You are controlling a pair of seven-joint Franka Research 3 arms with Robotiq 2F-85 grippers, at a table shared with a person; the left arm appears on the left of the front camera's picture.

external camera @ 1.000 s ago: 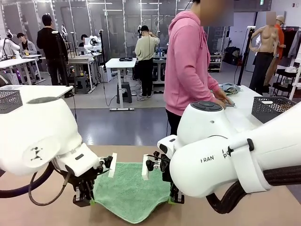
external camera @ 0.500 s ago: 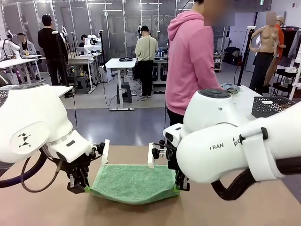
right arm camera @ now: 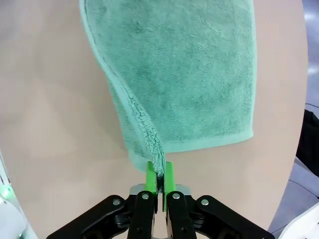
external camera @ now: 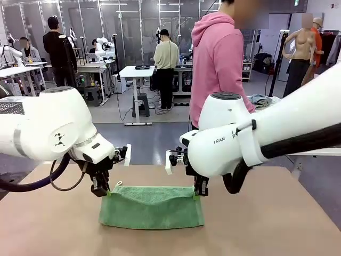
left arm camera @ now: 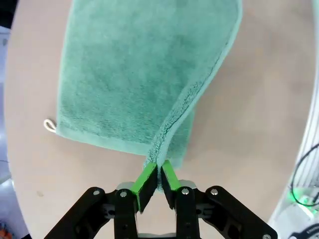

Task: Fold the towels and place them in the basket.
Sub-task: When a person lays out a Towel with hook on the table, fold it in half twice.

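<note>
We held one green towel [external camera: 152, 209] by two corners of one edge. The left gripper [external camera: 106, 192] was pinched tight on one corner and the right gripper [external camera: 197, 193] on the other, each pair of green pads nearly meeting with only the thickness of the cloth between them. The towel lay near the middle of the table [external camera: 266, 224]. Most of it was flat on the tabletop, and the held edge was raised just above it toward the table's far side, sagging a little between the two grips. In the wrist views the raised cloth ran up from a flat layer into each pair of pads, so we judged that we were bringing one half over the other to make a fold. Gripping both corners at the same height was meant to bring the edges together square. The cord loop [left arm camera: 49, 125] stuck out from a corner lying flat on the table, close beside the left gripper and free of its pads. We judged the fold nearly made, and that the next move called for lowering the held edge and letting go. A person in a pink top [external camera: 218, 64] stood beyond the table's far side.
</note>
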